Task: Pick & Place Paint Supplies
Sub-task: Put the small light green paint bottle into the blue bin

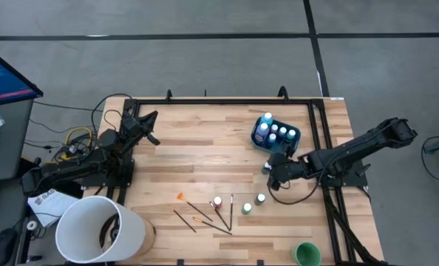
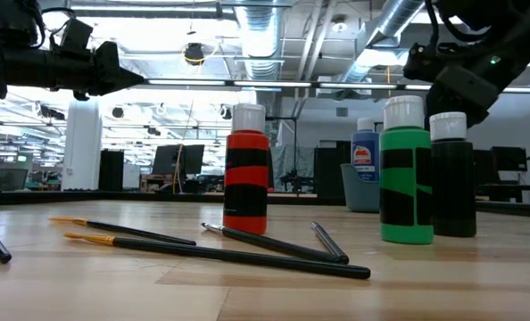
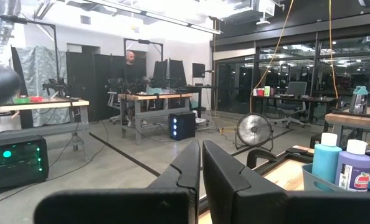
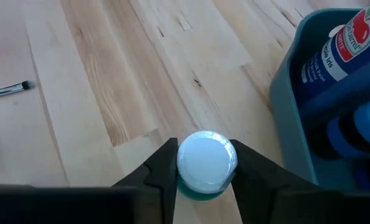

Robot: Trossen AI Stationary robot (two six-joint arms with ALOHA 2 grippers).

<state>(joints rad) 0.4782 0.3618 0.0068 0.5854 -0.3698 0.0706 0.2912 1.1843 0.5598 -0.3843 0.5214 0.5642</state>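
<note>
White-capped bottle (image 4: 206, 163) between right gripper (image 4: 205, 167) jaws.

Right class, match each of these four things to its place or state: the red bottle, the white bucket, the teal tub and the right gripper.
Things:
1. red bottle
2. white bucket
3. teal tub
4. right gripper

Places or states:
A. holds blue bottles
B. closed around a white bottle cap
C. stands right behind the brushes
D. sits at a corner of the table

Pairs: 1-C, 2-D, 3-A, 4-B.
</note>
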